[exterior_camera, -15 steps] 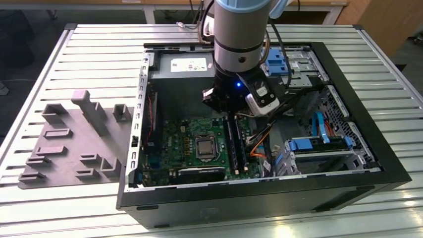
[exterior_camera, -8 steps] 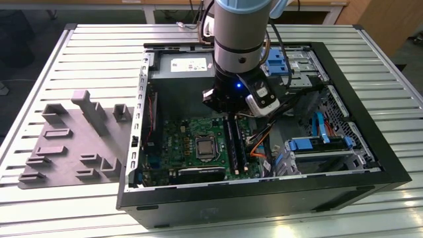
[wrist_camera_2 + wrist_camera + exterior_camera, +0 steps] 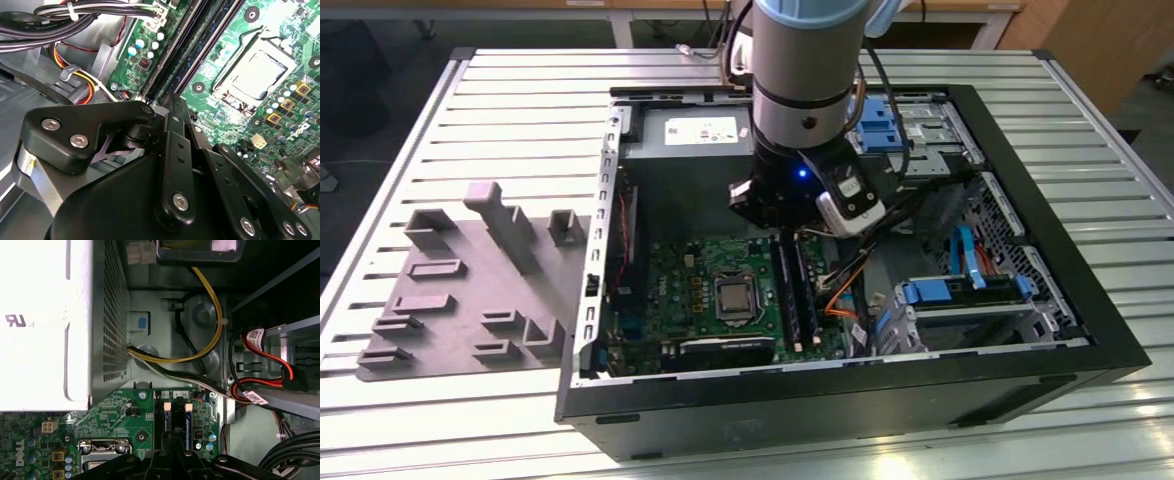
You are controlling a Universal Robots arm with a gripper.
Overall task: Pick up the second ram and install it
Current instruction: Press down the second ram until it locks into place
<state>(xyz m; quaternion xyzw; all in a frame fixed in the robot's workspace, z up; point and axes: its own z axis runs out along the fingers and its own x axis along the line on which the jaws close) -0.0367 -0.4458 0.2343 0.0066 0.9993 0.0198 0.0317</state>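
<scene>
Robot arm [image 3: 803,90] reaching straight down into an open computer case [image 3: 1014,330], pincer [image 3: 172,107] low over the motherboard's [image 3: 720,265] long black slots [image 3: 175,422], its jaws shut, whether on anything impossible to tell, second ram [image 3: 189,426] seated upright in a slot just below.

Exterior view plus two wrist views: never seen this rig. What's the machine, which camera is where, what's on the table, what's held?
The machine is a single robot arm ending in a pincer.

The exterior view comes from a camera off the arm. It shows a slatted metal table with an open computer case and, at that view's left, a grey holder tray. In the case are a green motherboard and a grey power supply.

Both wrist views ride on the arm and look past the pincer at the black memory slots. A blue strip runs along one slot. I can't tell whether the pincer holds anything.
</scene>
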